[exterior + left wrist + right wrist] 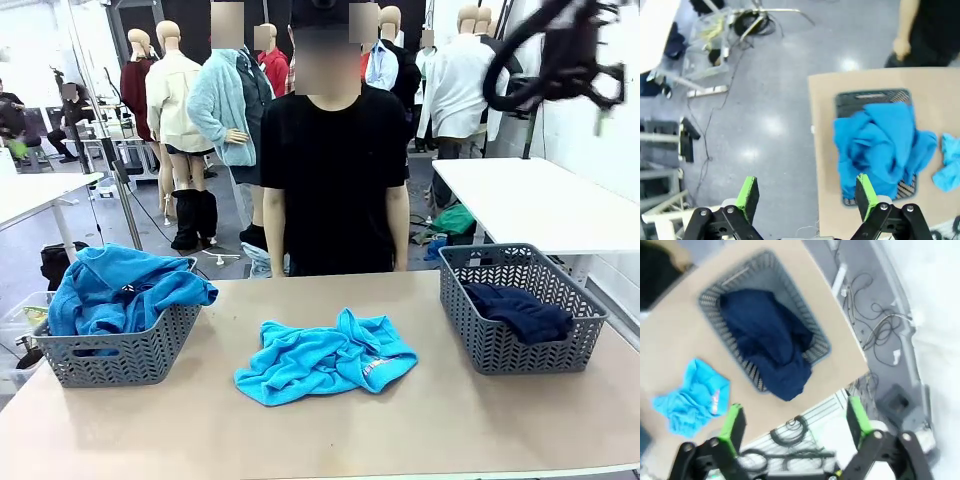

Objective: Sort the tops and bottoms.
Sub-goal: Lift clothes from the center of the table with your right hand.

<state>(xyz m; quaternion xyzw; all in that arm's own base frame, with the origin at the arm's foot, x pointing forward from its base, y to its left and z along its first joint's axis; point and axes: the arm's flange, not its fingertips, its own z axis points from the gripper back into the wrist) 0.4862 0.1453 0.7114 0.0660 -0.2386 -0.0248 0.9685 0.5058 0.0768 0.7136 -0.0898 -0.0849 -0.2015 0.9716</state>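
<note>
Blue and turquoise tops (120, 290) are heaped in the grey basket (110, 360) at the table's left. Another turquoise top (325, 360), with a small red-white print, lies crumpled mid-table. The dark navy bottoms (520, 310) sit in the right grey basket (500, 350). My left gripper (806, 197) hangs open and empty high over the floor beside the table's edge, with the heaped tops (880, 145) ahead of it. My right gripper (795, 422) is open and empty high above the table's right corner, looking down on the navy bottoms (770, 345) and the loose top (690, 400).
A person in a black shirt (335, 180) stands at the far edge, hands down. Black cabling of my right arm (560, 50) hangs at the upper right. A white table (540, 200) stands behind on the right. Cables lie on the floor (880, 325).
</note>
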